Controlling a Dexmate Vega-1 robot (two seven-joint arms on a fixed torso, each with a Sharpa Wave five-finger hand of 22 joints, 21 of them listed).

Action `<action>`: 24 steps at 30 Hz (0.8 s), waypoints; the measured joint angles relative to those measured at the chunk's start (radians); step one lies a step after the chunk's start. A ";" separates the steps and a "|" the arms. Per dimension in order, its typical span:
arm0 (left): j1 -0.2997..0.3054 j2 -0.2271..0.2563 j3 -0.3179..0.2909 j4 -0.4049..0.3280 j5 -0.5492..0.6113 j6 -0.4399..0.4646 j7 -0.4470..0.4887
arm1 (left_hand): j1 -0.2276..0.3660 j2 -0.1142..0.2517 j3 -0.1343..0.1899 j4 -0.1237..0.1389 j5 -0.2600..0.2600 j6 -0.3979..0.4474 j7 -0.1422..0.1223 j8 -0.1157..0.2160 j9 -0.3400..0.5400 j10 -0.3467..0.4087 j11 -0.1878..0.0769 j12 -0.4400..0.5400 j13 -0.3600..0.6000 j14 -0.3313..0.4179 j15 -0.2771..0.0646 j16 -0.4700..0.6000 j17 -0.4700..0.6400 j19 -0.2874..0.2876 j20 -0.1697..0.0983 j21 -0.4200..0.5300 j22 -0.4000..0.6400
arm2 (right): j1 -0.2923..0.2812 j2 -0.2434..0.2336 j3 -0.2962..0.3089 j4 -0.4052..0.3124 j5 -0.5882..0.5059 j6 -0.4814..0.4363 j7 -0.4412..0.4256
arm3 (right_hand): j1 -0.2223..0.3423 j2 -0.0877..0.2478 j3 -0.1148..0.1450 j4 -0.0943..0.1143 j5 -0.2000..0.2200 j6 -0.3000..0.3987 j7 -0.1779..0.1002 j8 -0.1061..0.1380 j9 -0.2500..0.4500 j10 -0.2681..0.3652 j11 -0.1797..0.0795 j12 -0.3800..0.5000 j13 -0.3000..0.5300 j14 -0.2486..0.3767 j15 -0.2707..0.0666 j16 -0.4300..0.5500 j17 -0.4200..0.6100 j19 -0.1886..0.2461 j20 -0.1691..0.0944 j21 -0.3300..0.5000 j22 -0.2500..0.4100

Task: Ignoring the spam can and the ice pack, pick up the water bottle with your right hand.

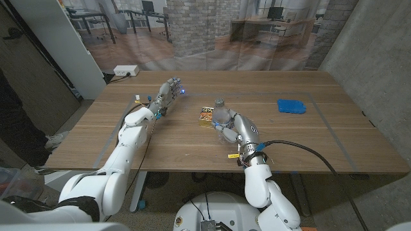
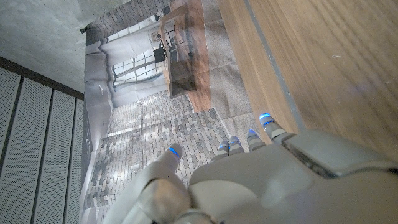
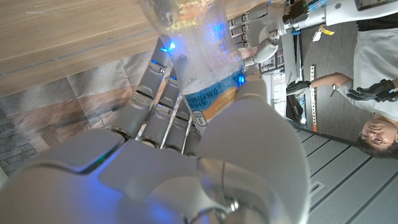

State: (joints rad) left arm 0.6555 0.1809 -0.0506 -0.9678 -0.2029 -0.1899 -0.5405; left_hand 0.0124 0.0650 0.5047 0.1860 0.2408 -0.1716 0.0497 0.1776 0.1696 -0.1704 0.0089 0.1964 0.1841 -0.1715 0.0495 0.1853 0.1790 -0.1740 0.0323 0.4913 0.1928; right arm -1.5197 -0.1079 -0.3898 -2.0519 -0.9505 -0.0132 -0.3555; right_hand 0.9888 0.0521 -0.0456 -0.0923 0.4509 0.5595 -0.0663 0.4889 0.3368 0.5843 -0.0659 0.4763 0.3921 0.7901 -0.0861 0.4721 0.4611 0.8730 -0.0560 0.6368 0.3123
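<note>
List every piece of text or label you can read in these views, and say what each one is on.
"SPAM", only partly legible: on the spam can beside the water bottle.
Water bottle label: blue and orange band with print, too blurred to read.
Yellow tag near the right hand's wrist: too small to read.
Ice pack: no readable text.

From the head view we look down from above the near edge of the wooden table (image 1: 192,138), taking in both arms and the far backdrop. From the left wrist view we look close along the back of the left hand (image 2: 261,180) toward the table's far edge. From the right wrist view we look, very near, along the right hand (image 3: 186,168) at the water bottle (image 3: 199,56); the head view shares both.
</note>
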 measured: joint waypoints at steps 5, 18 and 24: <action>0.002 0.000 -0.001 -0.003 0.000 0.003 0.004 | 0.000 0.000 0.000 0.000 0.000 0.000 0.000 0.000 0.000 0.000 0.000 0.000 0.000 0.000 0.000 0.000 0.000 0.000 0.000 0.000 0.000 | 0.010 -0.001 0.008 0.001 0.004 0.009 -0.004 | 0.000 0.000 -0.004 0.004 -0.004 0.000 0.000 0.000 0.007 0.000 0.000 0.007 0.007 0.005 -0.005 -0.009 0.005 0.000 0.000 0.008 -0.004; 0.000 0.000 -0.003 0.001 0.000 0.003 0.006 | 0.000 0.000 0.000 0.000 0.000 0.000 0.000 0.000 0.000 0.000 0.000 0.000 0.000 0.000 0.000 0.000 -0.002 0.000 0.000 0.000 0.000 | 0.036 -0.011 0.020 -0.007 -0.028 0.020 -0.004 | 0.000 0.000 -0.011 -0.003 -0.008 0.000 0.000 0.011 0.014 0.000 0.000 0.012 0.021 0.023 -0.009 -0.020 0.022 0.004 0.004 0.023 -0.014; -0.006 0.000 -0.006 0.013 0.000 -0.004 0.004 | 0.000 0.000 0.000 0.000 0.000 0.000 0.000 0.000 0.000 0.000 0.000 0.000 0.000 0.000 0.000 0.000 -0.002 0.000 0.000 -0.001 0.000 | 0.048 -0.018 0.027 -0.017 -0.052 0.019 0.004 | 0.002 -0.002 -0.012 -0.004 -0.011 0.000 0.000 0.011 0.014 0.000 0.000 0.016 0.027 0.023 -0.009 -0.025 0.027 0.004 0.004 0.029 -0.018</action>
State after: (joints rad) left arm 0.6491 0.1810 -0.0570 -0.9544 -0.2029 -0.1939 -0.5360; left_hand 0.0124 0.0650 0.5047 0.1860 0.2408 -0.1716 0.0497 0.1776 0.1696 -0.1704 0.0089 0.1964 0.1840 -0.1715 0.0495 0.1853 0.1767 -0.1739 0.0322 0.4900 0.1929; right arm -1.4722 -0.1261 -0.3627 -2.0691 -1.0025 0.0055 -0.3512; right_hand 0.9909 0.0500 -0.0580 -0.0965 0.4397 0.5595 -0.0664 0.4998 0.3506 0.5843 -0.0659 0.4920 0.4190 0.8133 -0.0949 0.4471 0.4881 0.8767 -0.0523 0.6660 0.2942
